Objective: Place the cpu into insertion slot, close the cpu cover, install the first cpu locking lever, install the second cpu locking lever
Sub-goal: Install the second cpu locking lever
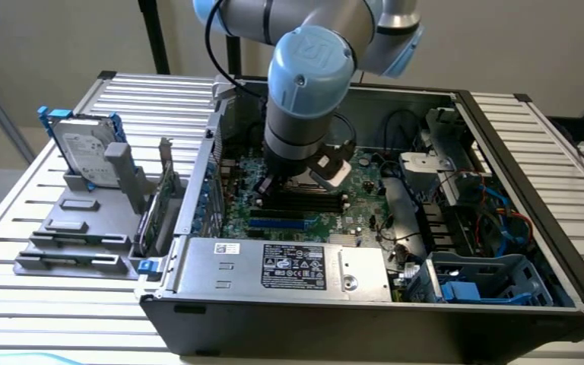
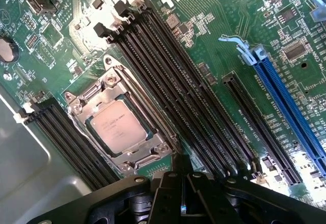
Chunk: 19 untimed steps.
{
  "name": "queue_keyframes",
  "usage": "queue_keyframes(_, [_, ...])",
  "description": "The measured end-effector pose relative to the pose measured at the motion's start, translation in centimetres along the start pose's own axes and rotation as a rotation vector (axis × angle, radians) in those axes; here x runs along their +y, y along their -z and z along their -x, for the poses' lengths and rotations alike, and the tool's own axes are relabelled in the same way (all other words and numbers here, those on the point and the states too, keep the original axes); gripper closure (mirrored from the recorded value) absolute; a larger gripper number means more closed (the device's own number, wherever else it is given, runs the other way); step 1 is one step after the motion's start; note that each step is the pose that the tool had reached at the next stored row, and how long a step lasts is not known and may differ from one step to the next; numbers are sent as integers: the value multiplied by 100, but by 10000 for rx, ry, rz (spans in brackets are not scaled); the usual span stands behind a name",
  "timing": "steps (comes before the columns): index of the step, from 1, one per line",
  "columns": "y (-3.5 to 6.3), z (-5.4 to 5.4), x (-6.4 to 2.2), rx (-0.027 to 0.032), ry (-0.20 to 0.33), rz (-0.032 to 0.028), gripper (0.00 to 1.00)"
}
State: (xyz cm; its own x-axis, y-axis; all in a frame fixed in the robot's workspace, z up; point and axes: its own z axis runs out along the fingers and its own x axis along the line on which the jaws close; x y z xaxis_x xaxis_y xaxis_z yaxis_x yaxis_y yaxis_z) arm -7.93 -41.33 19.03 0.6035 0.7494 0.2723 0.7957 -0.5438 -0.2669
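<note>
An open black desktop computer case (image 1: 373, 319) is laid on its side on a table of pale metal slats (image 1: 535, 129). Inside it a green motherboard (image 2: 214, 56) is seen. The grey and light-blue robot arm (image 1: 307, 84) is reached down into the case from above, over the middle of the board.

In the wrist view, the cpu (image 2: 119, 127), a small flat square chip with a pale silvery metal top, is seen lying in the insertion slot (image 2: 153, 131), the square socket with a shiny metal rim. The cpu cover (image 2: 98, 102), a thin silvery metal frame with a window in its middle, is lowered flat around the chip, so that the top of the chip is visible through the window. Whether the locking levers are fastened cannot be told.

The black claw (image 2: 182, 203) is shown with its two fingers pressed together, and nothing is held between them. It is placed just beside one corner of the socket, near the end of the long black memory slots (image 2: 173, 81), which run next to the socket. A blue card slot (image 2: 288, 102) is found well apart from the socket, on the far side of the memory slots.

On the exterior view's left, outside the case, a grey plastic stand (image 1: 94, 220) is set on the table, and a silvery hard drive in a blue bracket (image 1: 84, 148) is leaned upright in it. A silvery power supply box with a label (image 1: 282, 266) is mounted at the near edge of the case.
</note>
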Motion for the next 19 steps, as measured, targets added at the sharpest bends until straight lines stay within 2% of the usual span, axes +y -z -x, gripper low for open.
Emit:
queue_keyframes(3, [-10, 0, -4, -36, -2, 32, 89])
queue_keyframes(10, [-14, 3, -11, -160, -6, 137, 89])
queue_keyframes(19, [59, -13, -41, -178, -7, 154, 89])
